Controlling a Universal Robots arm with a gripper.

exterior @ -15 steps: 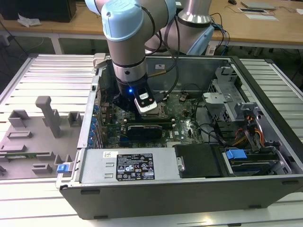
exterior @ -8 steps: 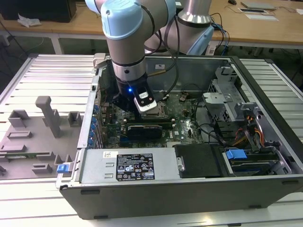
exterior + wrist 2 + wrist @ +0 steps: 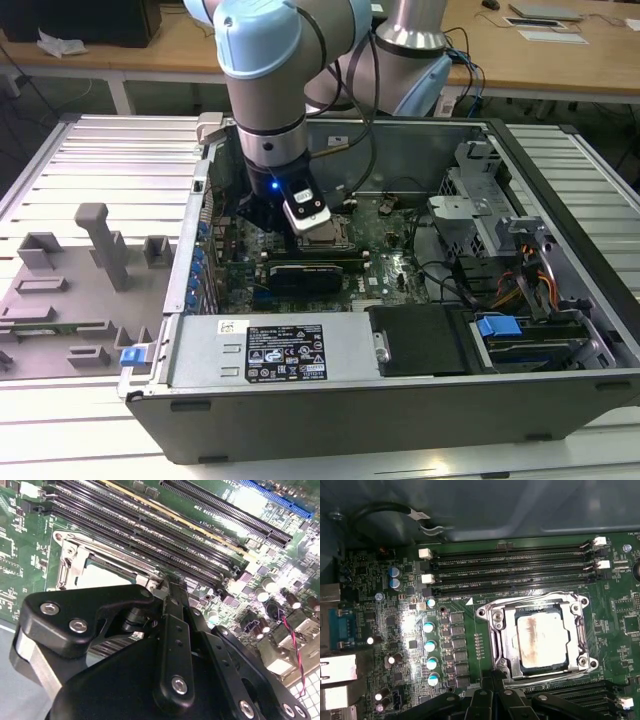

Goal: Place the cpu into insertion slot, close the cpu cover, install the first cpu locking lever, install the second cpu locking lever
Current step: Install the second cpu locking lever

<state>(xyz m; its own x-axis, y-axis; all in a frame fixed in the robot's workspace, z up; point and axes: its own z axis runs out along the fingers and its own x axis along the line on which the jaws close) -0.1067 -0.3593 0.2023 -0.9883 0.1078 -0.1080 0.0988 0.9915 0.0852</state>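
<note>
I see the cpu [image 3: 541, 641] seated in the slot [image 3: 496, 630] with the cover [image 3: 538, 600] down over its edges. My gripper [image 3: 496, 680] sits at the socket's edge, fingers pressed together on nothing, I judge working a lever.
</note>
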